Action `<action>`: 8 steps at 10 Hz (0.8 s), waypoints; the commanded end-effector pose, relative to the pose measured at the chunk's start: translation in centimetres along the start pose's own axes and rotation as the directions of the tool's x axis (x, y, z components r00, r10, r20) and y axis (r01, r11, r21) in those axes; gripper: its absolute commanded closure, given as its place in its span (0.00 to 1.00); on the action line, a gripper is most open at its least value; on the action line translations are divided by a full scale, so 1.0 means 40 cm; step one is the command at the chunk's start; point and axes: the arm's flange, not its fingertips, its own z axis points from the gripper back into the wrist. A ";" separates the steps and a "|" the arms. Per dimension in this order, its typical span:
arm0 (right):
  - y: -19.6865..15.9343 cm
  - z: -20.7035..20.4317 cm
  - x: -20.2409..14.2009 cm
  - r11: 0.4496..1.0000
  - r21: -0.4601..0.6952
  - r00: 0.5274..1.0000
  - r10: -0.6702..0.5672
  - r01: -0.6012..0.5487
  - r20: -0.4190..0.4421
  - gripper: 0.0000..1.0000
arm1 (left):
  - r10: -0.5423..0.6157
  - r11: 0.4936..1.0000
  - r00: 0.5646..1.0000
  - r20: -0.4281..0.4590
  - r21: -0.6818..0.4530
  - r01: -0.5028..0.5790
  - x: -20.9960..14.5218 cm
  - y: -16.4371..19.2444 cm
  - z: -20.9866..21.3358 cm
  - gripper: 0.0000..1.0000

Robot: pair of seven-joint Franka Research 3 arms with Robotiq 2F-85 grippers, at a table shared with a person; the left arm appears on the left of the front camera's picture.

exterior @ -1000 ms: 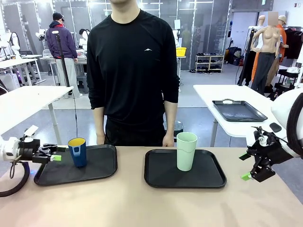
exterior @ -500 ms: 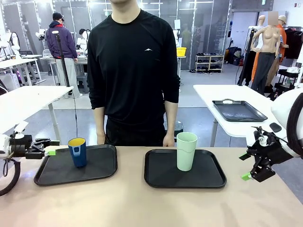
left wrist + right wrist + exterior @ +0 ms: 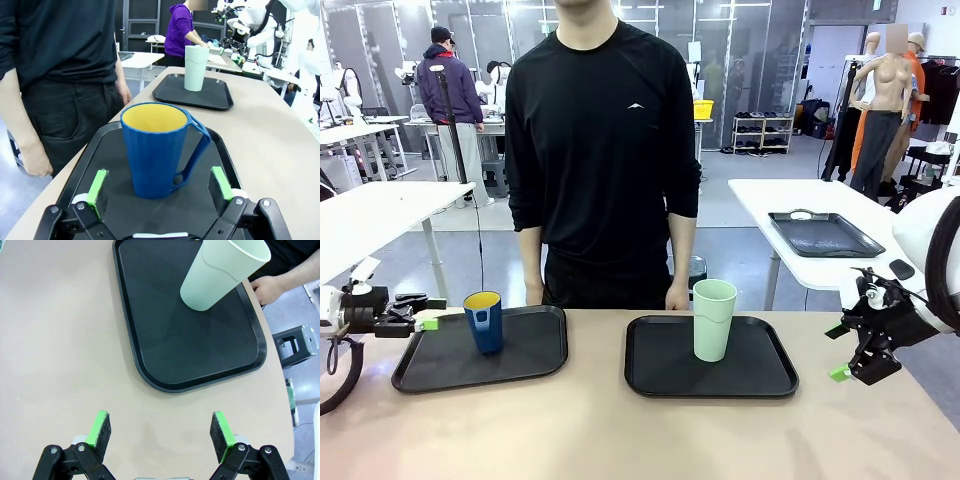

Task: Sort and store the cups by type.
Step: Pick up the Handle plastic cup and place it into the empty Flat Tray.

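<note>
The left gripper point(image 3: 160, 187) is spread wide, pads just short of the blue cup point(image 3: 156, 149) without touching (yellow inside, upright on its tray point(image 3: 535, 350)). The right gripper point(image 3: 162, 432) gapes empty over bare table point(image 3: 60, 355), the mint tumbler point(image 3: 713, 319) standing on the other tray point(image 3: 200, 357).

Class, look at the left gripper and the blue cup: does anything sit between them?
Nothing visible does. The left gripper is open, facing the blue cup on the black tray, with bare tray between fingers and cup.
</note>
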 end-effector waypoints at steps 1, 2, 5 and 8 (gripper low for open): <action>-0.002 0.000 0.002 1.000 0.005 1.000 0.003 -0.003 -0.003 0.00 | 0.001 1.000 1.000 -0.005 -0.002 -0.001 0.003 0.001 0.000 0.00; -0.002 0.000 0.002 1.000 0.005 1.000 0.003 -0.003 -0.003 0.00 | 0.001 1.000 1.000 -0.005 -0.002 -0.001 0.003 0.001 0.000 0.00; -0.002 0.000 0.002 1.000 0.005 1.000 0.003 -0.003 -0.003 0.00 | 0.001 1.000 1.000 -0.005 -0.002 -0.001 0.003 0.001 0.000 0.00; -0.002 0.000 0.002 1.000 0.005 1.000 0.003 -0.003 -0.003 0.00 | 0.001 1.000 1.000 -0.005 -0.002 -0.001 0.003 0.001 0.000 0.00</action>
